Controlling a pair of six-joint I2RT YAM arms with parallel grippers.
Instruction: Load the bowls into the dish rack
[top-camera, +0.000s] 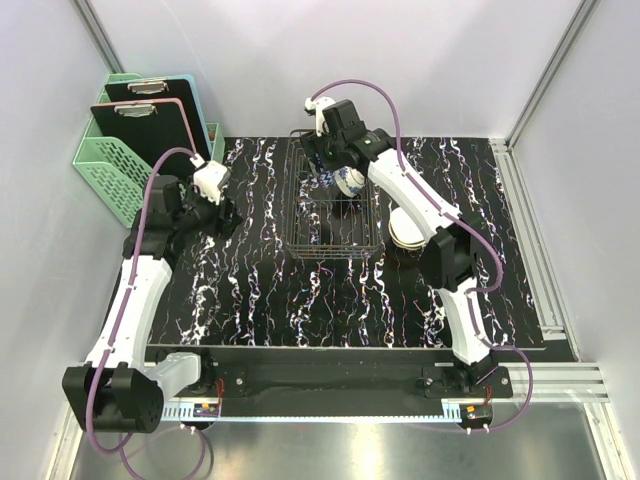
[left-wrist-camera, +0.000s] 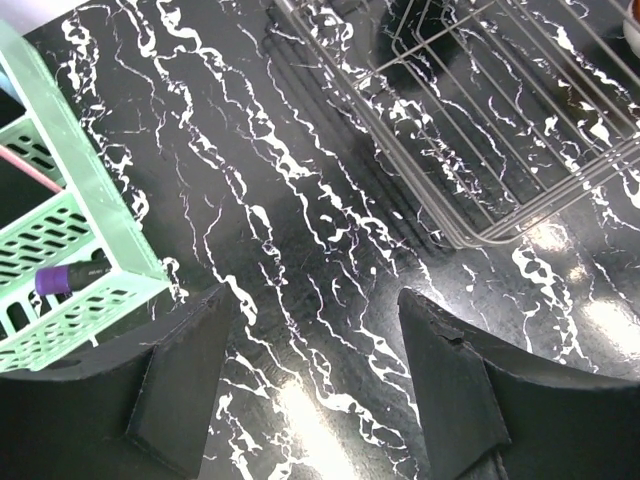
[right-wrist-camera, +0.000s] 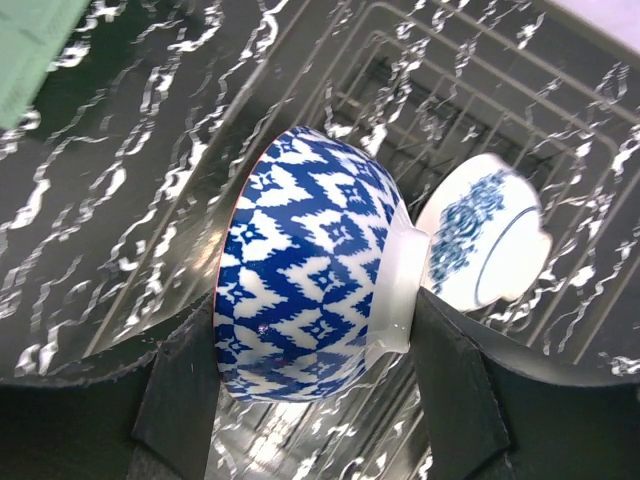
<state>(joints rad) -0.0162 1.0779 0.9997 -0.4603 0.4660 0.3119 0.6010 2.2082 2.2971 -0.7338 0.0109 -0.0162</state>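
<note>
Dark wire dish rack (top-camera: 335, 250) sits mid-table, long axis running away from the arm bases. One white bowl with blue floral print (right-wrist-camera: 480, 245) stands on edge inside it. Blue-and-white chevron bowl (right-wrist-camera: 305, 275) is on its side above the rack, rim left and foot right in the right wrist view, pinched across rim and foot by the right gripper (right-wrist-camera: 315, 325). Stack of pale bowls (top-camera: 402, 238) sits on the table just right of the rack, partly hidden, count unclear.
</note>
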